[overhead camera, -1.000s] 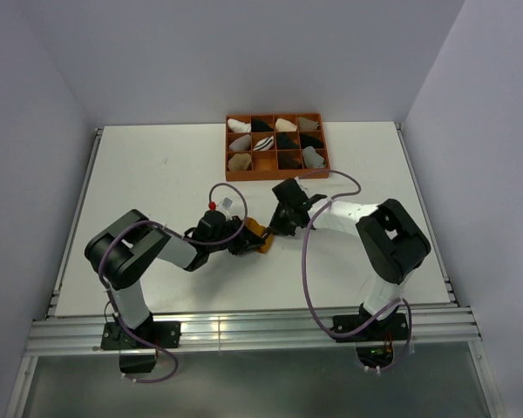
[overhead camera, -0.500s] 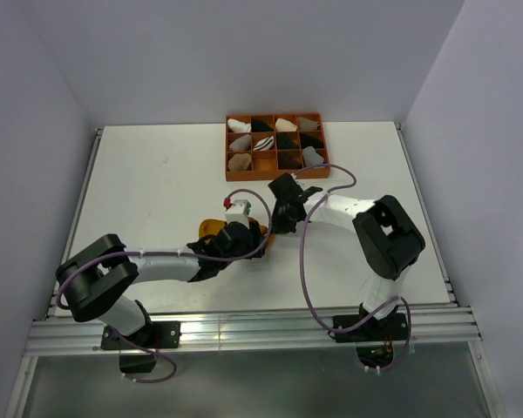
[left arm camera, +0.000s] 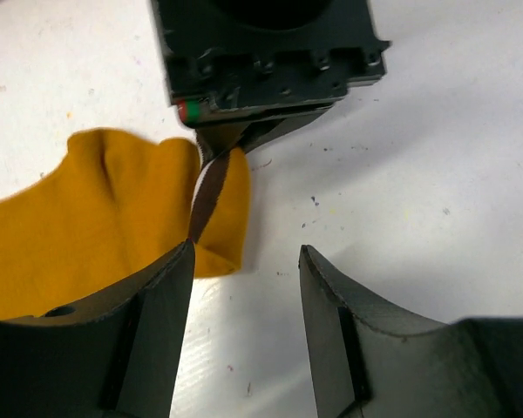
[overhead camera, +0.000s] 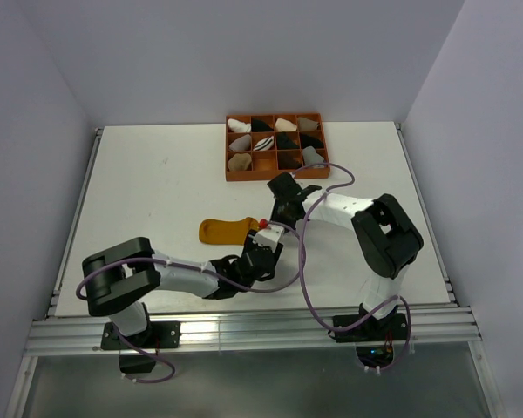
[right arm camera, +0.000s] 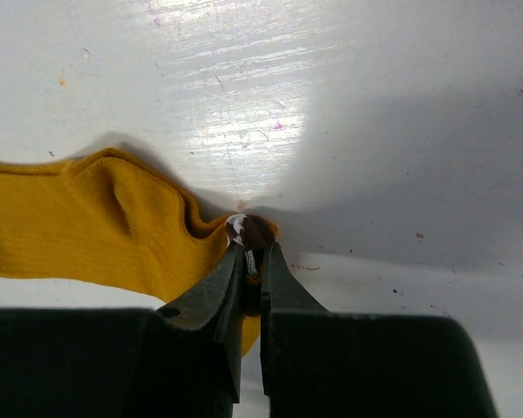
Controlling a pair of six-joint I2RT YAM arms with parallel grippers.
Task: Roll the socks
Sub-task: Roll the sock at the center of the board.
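Pinching the striped cuff of the mustard-yellow sock with the right gripper, fingers shut tight on the fabric, low in the middle of the wrist view. Stretched flat on the white table, centre of the overhead frame, toe toward the left. Hovering just below that cuff with the left gripper, jaws spread wide and holding nothing, one finger in front of the sock's edge at lower left. Sitting well apart at upper centre: an orange tray of sock bundles.

orange tray, sock bundles, white table
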